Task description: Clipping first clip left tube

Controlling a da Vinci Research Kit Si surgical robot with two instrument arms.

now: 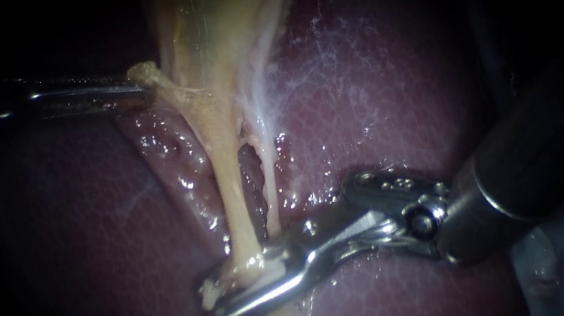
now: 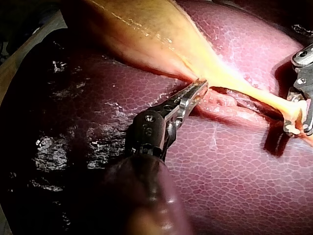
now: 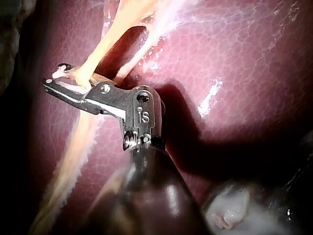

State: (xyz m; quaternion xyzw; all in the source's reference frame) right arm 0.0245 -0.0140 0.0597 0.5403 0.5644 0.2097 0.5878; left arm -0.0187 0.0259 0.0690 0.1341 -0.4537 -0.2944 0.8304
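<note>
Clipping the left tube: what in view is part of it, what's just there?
In the job: left tube; right instrument, at that tube; left instrument, jaws shut on the gallbladder.
Just there: right tube; liver.

Glistening liver [image 1: 396,108] beneath pale yellow gallbladder [image 1: 198,19]
</note>
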